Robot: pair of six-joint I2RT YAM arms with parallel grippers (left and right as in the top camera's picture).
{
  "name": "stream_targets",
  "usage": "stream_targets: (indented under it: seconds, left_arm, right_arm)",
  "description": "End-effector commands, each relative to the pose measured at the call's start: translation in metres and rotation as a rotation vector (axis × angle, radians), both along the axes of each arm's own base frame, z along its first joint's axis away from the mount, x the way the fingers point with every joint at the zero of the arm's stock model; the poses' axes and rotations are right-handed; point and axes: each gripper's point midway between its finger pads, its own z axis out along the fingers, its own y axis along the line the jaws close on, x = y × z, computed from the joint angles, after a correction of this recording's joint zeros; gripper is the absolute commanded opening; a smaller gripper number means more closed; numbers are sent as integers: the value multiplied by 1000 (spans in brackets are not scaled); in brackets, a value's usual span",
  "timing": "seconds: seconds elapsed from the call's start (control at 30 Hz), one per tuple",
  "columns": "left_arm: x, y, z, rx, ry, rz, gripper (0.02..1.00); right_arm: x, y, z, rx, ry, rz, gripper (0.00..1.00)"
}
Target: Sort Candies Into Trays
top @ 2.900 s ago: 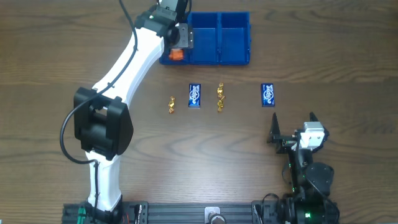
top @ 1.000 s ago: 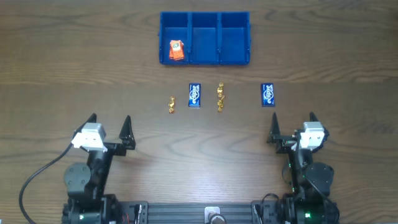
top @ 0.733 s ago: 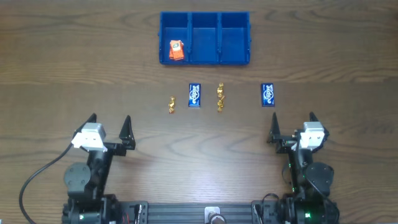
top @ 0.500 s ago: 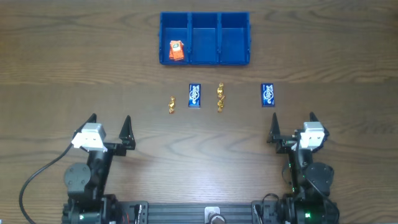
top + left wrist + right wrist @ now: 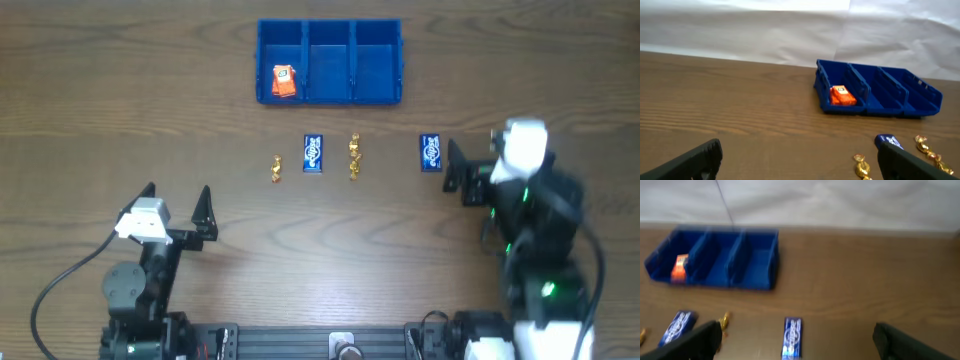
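The right arm has left its rest at 5 o'clock and swung up to 3 o'clock, its right claw spread wide, still short of the nearest blue bar. At 7 o'clock the left claw sits parked, likewise wide and holding nothing. Across the middle of the table lies the unsorted row: a gold candy, a second blue bar and what looks like two more gold candies end to end, though they are too small to be sure. At 12 o'clock the tray holds one orange candy in its left bin. The step in hand appears to be picking up the right-hand bar. Done well, the claw would come straight down centred on it, fingers astride its narrow sides and low to the wood. It would close only once square, then carry the bar to a bin apart from the orange one.
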Motion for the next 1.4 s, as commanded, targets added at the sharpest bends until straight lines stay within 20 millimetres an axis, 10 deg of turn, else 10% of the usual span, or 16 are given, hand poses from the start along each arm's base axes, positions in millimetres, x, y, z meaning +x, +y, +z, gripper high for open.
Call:
stream_targets:
  seconds: [0.03, 0.6, 1.4]
  left_arm:
    - [-1, -5, -16, 3, 46, -30, 998]
    - [-1, -5, -16, 3, 46, -30, 998]
    - [-1, -5, -16, 3, 46, -30, 998]
  right_arm:
    - [35, 8, 6, 12, 265, 58, 1000]
    - [60, 31, -178, -28, 1011, 61, 998]
    - [79, 18, -254, -35, 1097, -7, 901]
